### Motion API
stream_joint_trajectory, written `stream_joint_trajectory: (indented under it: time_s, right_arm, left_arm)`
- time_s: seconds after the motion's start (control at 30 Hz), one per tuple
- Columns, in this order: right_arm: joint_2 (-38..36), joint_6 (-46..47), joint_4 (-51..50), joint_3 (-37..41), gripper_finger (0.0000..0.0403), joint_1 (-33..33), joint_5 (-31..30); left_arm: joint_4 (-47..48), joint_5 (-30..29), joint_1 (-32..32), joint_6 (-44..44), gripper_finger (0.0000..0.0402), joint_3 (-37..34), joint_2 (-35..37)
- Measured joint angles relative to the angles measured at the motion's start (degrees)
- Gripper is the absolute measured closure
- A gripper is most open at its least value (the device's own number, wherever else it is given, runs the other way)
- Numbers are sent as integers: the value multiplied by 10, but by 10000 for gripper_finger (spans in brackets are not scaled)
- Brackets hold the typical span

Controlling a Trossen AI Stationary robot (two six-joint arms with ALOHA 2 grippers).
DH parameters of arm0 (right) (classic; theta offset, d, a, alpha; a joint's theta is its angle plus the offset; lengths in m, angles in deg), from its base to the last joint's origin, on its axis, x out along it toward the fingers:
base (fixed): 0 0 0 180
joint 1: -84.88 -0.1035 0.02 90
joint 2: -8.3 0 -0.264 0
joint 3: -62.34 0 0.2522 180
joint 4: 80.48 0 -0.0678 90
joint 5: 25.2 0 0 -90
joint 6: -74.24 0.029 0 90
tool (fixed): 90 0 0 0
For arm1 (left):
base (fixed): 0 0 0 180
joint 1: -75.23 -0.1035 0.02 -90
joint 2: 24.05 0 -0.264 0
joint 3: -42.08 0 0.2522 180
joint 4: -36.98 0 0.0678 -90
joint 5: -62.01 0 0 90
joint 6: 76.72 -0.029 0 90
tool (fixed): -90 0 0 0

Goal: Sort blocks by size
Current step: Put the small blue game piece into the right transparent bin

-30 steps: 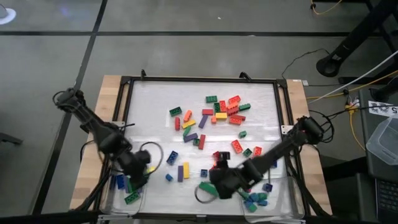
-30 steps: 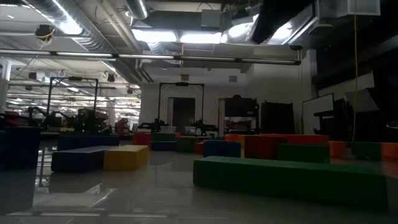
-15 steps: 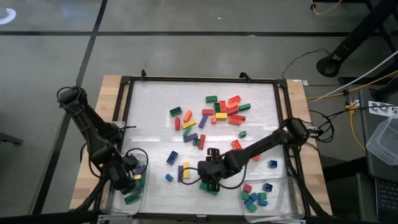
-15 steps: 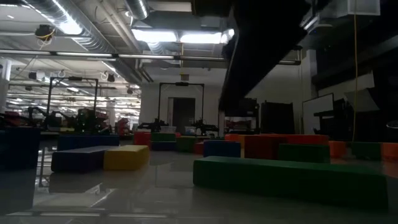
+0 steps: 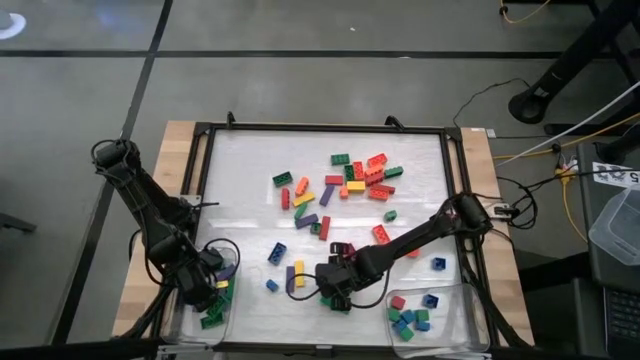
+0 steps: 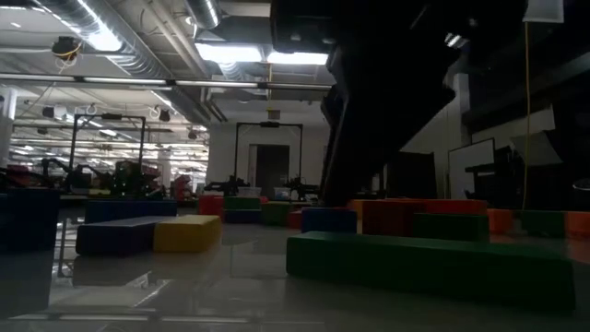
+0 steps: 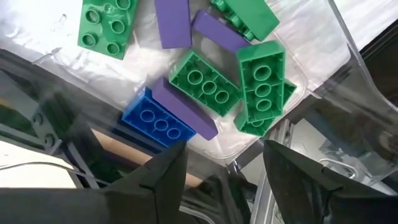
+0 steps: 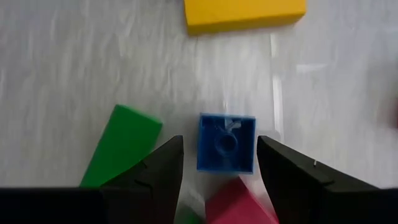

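The left arm comes in from about 10 o'clock of the table and bends down to 7 o'clock, where the left gripper (image 5: 212,285) hangs low with its fingers (image 7: 163,174) spread apart. The right arm reaches from 3 o'clock across toward 6 o'clock. The right gripper (image 5: 322,283) points down, its fingers (image 8: 291,177) also standing apart.

blue block (image 8: 226,150), yellow block (image 8: 244,14)
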Motion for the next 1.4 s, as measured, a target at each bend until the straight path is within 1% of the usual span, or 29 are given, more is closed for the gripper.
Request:
stream_joint_trajectory:
  time_s: [0.27, 0.43, 0.5, 0.67, 0.73, 0.97, 1.07, 1.27, 1.4]
  right_arm:
    - [17, 0, -1, 0, 198, 8, 0]
    - [20, 0, 0, 0, 201, 15, 0]
    - [22, 0, -3, 0, 213, 15, 0]
    - [18, -6, -6, 0, 271, 15, 5]
    - [12, -13, -7, 0, 271, 15, 11]
    - [-48, -17, -25, -1, 270, 15, 55]
    - [-86, 13, -50, -1, 261, 11, 77]
    - [-164, 81, -126, -1, 265, -16, 114]
    - [-204, 132, -170, -1, 261, -59, 120]
  left_arm:
    - [0, -3, -3, -1, 204, 0, 0]
    - [-1, -19, -7, -20, 204, 0, 0]
    - [0, -28, -9, -26, 204, 0, 0]
    - [-4, -31, -16, -32, 204, 0, 0]
    - [-16, -30, -17, -35, 204, 0, 1]
    - [-78, -36, -22, -63, 213, 1, 1]
    - [-109, -47, -35, -74, 223, 1, 2]
    - [-180, -61, -67, -157, 240, 1, 2]
    - [-218, -107, -102, -227, 247, 1, 2]
